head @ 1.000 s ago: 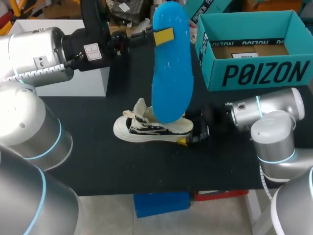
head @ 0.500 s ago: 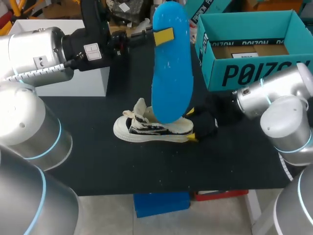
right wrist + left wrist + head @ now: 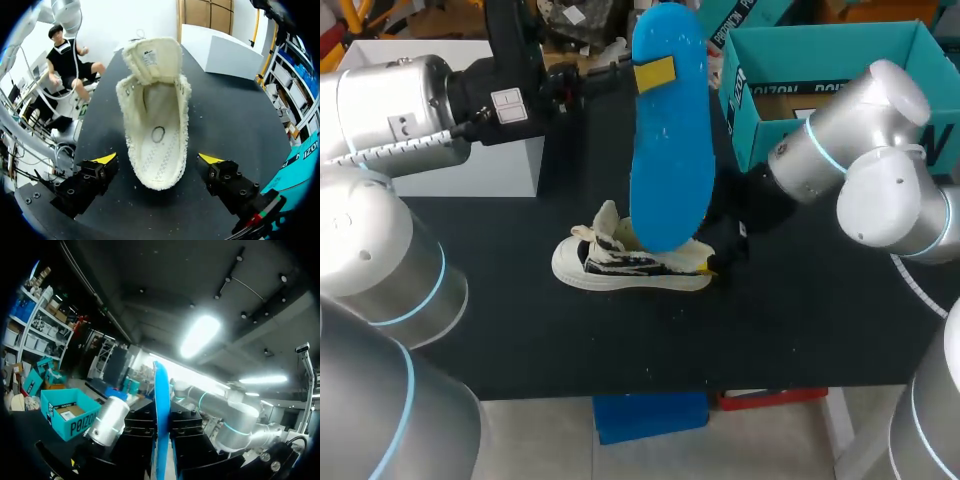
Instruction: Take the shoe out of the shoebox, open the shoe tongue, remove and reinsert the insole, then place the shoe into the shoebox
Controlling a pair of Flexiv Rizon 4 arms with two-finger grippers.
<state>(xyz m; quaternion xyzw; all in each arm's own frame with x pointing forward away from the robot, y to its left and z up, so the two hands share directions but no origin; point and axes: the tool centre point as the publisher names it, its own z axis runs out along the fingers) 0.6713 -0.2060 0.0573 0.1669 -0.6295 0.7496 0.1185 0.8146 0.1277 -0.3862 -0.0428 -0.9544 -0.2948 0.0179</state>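
The blue insole [image 3: 670, 130] is held upright above the black table [image 3: 520, 330], clamped near its upper end by the left gripper [image 3: 655, 73], whose arm comes in from 9 o'clock in the head view. In the left wrist view the insole is seen edge-on between the two black fingers [image 3: 190, 440], which press on it from both sides. Its lower end hangs over the heel part of the shoe [image 3: 630, 262]; whether it touches the shoe cannot be told.

The shoe, cream with dark markings, is set on its sole near the middle of the table, with the toe towards 9 o'clock and the heel towards 3 o'clock. Its tongue [image 3: 152, 59] is folded up and back, and the cream inner lining is laid bare, as seen in the right wrist view.

The right gripper [image 3: 159, 159] is placed at the heel, at 3 o'clock from the shoe. Its yellow-tipped fingers are spread wide, one on each side of the heel, and bare table is seen between each tip and the shoe.

The teal shoebox [image 3: 750, 110] is found open at 1 o'clock from the shoe, partly covered by the right arm. A white box [image 3: 470, 160] is found at 10 o'clock from the shoe.
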